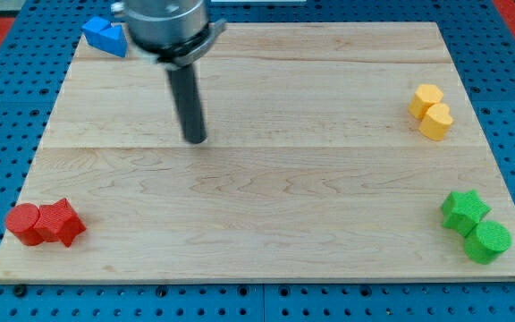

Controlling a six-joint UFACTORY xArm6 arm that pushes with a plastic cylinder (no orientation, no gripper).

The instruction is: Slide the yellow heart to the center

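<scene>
The yellow heart (pixel 436 122) lies near the board's right edge, touching a yellow hexagon (pixel 426 98) just above it. My tip (pixel 195 139) moves just over the wooden board (pixel 266 179) in the upper left part, far to the left of both yellow blocks and touching no block. The dark rod rises from the tip to the arm's grey end at the view's top.
A blue block (pixel 105 36) sits at the top left corner, just left of the arm. A red cylinder (pixel 22 223) and a red star (pixel 60 222) lie at the bottom left. A green star (pixel 463 211) and a green cylinder (pixel 488 241) lie at the bottom right.
</scene>
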